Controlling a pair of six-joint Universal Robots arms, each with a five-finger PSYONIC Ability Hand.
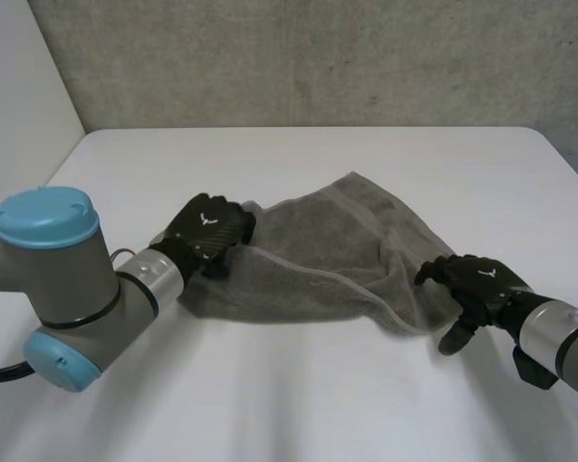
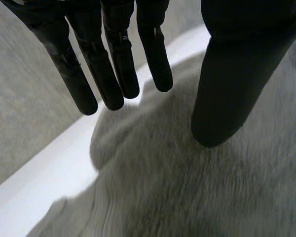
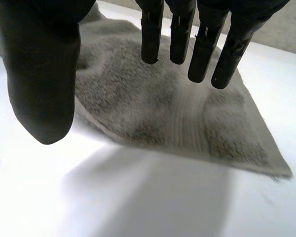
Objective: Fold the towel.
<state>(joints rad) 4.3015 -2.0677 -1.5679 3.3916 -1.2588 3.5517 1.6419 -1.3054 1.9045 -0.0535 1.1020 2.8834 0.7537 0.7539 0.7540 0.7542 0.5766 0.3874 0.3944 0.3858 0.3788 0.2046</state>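
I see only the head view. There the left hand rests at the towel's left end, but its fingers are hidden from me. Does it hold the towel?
Observer: No. In the left wrist view the left hand has straight fingers with the thumb held apart. The towel lies below the palm, and nothing is pinched.
Operator: Thank you. And the right hand, is it gripping the other end?
Observer: Not either. In the right wrist view the right hand is open. Its fingertips hang over a towel corner that lies on the table.
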